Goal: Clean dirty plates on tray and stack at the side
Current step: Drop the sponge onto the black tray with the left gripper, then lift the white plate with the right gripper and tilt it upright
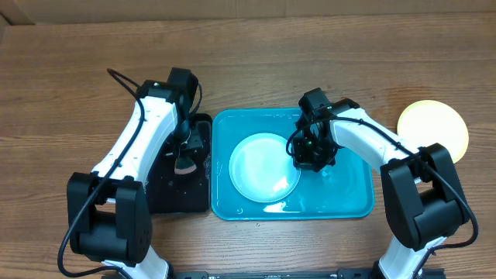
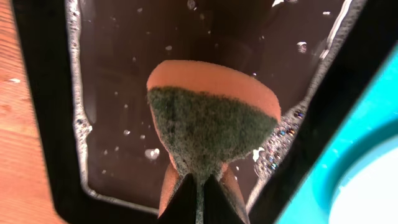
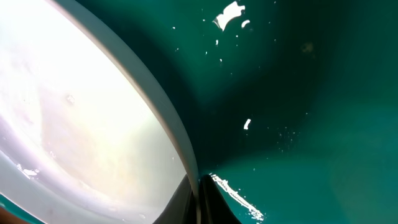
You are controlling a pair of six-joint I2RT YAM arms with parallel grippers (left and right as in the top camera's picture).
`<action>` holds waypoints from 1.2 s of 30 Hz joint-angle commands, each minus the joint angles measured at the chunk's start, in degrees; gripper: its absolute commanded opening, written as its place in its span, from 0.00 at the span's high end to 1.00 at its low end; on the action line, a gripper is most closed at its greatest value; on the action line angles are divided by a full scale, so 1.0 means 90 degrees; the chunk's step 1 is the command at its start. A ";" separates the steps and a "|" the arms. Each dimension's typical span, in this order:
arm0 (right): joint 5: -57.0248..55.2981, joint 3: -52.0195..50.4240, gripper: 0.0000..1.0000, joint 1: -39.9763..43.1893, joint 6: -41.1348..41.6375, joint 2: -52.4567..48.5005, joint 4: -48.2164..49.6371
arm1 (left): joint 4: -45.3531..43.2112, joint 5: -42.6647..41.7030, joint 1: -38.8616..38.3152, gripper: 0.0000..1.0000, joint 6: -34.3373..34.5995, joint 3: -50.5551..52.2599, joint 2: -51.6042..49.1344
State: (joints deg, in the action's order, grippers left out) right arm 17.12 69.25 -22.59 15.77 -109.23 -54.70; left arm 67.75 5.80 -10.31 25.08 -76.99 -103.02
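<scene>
A light cyan plate [image 1: 263, 167] with a white centre lies in the cyan tray [image 1: 349, 194]. My right gripper [image 1: 304, 153] is shut on the plate's right rim; in the right wrist view the fingers [image 3: 198, 193] pinch the pale rim [image 3: 155, 106] above the wet tray floor [image 3: 298, 124]. A pale yellow-green plate [image 1: 434, 128] sits on the table at the far right. My left gripper [image 1: 186, 151] is shut on an orange sponge with a green scouring face [image 2: 208, 121] and holds it over the black tray [image 2: 112, 74]. The third plate is out of view.
The black tray [image 1: 167, 194] stands left of the cyan tray and holds soapy water with bubbles [image 2: 277, 146]. The cyan tray's edge [image 2: 348, 137] shows at the right of the left wrist view. Wooden table surrounds both trays.
</scene>
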 commanded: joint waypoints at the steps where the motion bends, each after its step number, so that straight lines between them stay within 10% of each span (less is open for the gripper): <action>1: -0.0034 0.0015 0.96 0.0017 -0.0083 0.0075 0.0022 | -0.0279 -0.0126 0.0075 0.96 -0.0078 0.0294 -0.0002; 13: -0.0034 0.0015 0.96 0.0017 -0.0083 0.0075 -0.0027 | -0.0950 -0.0151 0.0117 0.84 -0.0095 0.0947 -0.0005; 22: -0.0034 0.0027 0.96 0.0017 -0.0085 0.0078 -0.0002 | -0.0697 -0.0151 0.0112 0.40 -0.0143 0.0595 0.0007; 33: -0.0036 0.0374 0.96 0.0017 -0.0087 0.0486 0.0024 | 0.0187 -0.0185 0.0097 0.30 -0.0146 -0.1066 0.0908; 36: -0.0039 0.0442 0.96 0.0017 -0.0085 0.0758 0.0141 | 0.0308 -0.0393 0.0095 0.00 -0.0143 -0.1197 0.1161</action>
State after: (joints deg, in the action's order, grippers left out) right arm 16.91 70.48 -22.59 15.20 -107.26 -54.30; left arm 69.78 4.29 -9.96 23.62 -85.91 -95.53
